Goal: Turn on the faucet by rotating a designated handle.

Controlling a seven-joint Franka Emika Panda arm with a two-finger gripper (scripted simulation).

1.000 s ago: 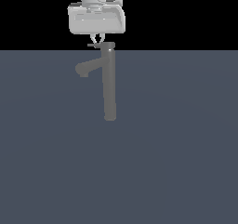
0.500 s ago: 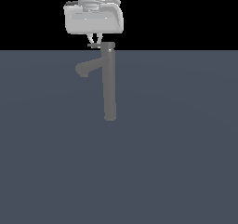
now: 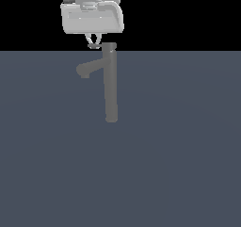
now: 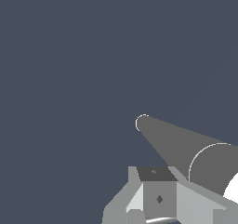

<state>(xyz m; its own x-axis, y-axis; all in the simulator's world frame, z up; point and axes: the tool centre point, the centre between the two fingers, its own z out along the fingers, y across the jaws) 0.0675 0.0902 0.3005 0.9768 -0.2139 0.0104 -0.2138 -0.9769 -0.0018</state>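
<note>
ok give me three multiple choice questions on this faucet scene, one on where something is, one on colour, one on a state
1. Where is the gripper?
A. down at the faucet's base
B. up by the faucet's top, on the exterior view's left
C. far off from the faucet

2. What colour is the faucet?
A. red
B. matte grey
C. gold

3. How does the faucet stand?
A. upright
B. lying flat
C. upside down

Answers:
1. B, the fingertips hang beside the cap, above the spout.
2. B, column and spout are one dull grey.
3. A, the column rises straight from the floor.
</note>
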